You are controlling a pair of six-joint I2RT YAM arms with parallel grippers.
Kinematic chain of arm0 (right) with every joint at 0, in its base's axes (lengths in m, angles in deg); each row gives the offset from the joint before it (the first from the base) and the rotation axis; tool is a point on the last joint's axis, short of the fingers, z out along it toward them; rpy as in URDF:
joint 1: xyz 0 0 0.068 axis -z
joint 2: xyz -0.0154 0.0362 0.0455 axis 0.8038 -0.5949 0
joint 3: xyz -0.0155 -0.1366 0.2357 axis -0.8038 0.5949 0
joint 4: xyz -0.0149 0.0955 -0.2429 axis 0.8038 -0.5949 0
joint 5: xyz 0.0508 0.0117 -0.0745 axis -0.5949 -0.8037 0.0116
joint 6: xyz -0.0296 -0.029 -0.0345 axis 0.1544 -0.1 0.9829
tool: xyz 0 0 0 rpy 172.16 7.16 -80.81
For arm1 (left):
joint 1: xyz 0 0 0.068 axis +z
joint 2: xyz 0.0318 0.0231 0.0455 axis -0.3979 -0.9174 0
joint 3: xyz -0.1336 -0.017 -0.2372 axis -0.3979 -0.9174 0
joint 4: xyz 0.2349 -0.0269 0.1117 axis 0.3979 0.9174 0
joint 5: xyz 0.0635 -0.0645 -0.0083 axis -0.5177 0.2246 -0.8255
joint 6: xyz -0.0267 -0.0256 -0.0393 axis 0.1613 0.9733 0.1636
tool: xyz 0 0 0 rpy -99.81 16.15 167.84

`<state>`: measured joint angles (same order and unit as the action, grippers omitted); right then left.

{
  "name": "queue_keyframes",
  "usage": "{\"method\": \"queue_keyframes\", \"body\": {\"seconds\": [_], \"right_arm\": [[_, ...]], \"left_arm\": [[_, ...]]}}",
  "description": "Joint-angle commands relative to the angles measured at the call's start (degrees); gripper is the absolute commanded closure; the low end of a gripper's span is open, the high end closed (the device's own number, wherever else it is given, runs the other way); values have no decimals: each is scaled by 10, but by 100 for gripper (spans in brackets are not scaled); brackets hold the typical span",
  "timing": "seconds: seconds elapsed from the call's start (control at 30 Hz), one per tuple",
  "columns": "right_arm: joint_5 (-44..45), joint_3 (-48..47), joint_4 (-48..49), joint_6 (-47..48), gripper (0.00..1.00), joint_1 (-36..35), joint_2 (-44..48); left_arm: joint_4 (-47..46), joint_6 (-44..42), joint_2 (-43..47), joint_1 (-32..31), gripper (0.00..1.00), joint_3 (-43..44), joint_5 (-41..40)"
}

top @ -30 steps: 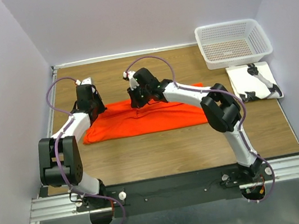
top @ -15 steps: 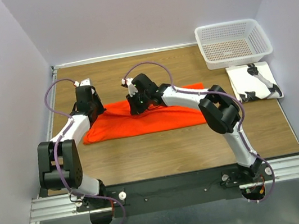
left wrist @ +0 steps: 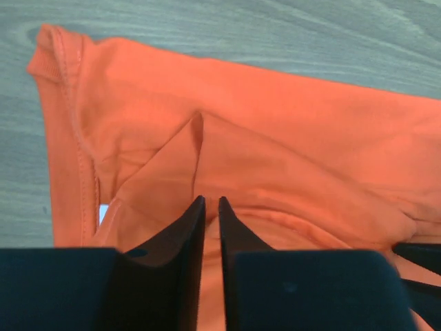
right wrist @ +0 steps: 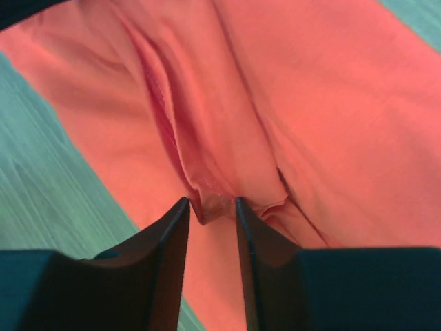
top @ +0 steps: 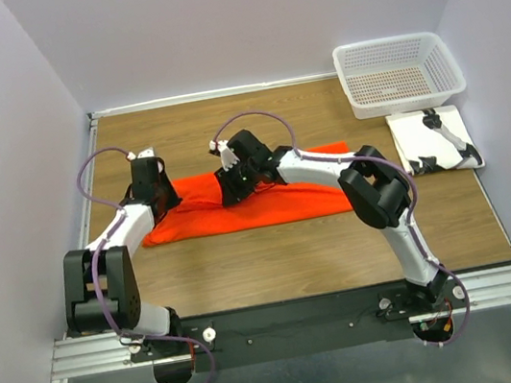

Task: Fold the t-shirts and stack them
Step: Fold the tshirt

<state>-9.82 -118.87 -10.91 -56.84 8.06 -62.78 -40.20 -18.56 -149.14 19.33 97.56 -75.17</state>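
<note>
One orange-red t-shirt (top: 286,201) lies flat across the middle of the wooden table, folded into a long band. My left gripper (top: 158,199) hangs low over its left end. In the left wrist view the left gripper (left wrist: 212,200) is open by a narrow slit, with a raised crease of the t-shirt (left wrist: 275,138) running away from the tips. My right gripper (top: 233,187) is over the band, left of centre. In the right wrist view the right gripper (right wrist: 210,201) is open, and a small pinched fold of the t-shirt (right wrist: 207,103) stands between its tips.
A white mesh basket (top: 388,42) sits at the far right corner. In front of it lies a white flat board (top: 411,128) with a black-and-white tool (top: 446,137) on it. Walls close in the left, back and right sides.
Both grippers came a little nearer and lower onto the cloth. Both pairs of jaws have parted, the right pair more than the left.
</note>
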Motion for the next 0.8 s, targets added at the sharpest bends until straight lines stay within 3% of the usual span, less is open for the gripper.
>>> {"method": "queue_keyframes", "body": {"seconds": [0.0, 0.1, 0.2, 0.3, 0.43, 0.77], "right_arm": [[-35, 18, -15, -3, 58, -7, 22], [-46, 38, -15, 2, 58, -6, 43], [-46, 66, -17, 3, 58, -6, 68], [13, 106, -19, -3, 56, -5, 106], [119, 174, -23, -6, 52, 11, 160], [189, 353, -32, -74, 52, 136, 265]], "left_arm": [[18, 23, 58, 3, 69, -16, -20], [36, 41, 97, 3, 56, -29, -32], [62, 71, 133, 3, 49, -39, -56], [83, 99, 165, 3, 40, -52, -64], [105, 145, 167, 2, 40, -71, -76], [81, 193, 91, 8, 45, -100, -95]]}}
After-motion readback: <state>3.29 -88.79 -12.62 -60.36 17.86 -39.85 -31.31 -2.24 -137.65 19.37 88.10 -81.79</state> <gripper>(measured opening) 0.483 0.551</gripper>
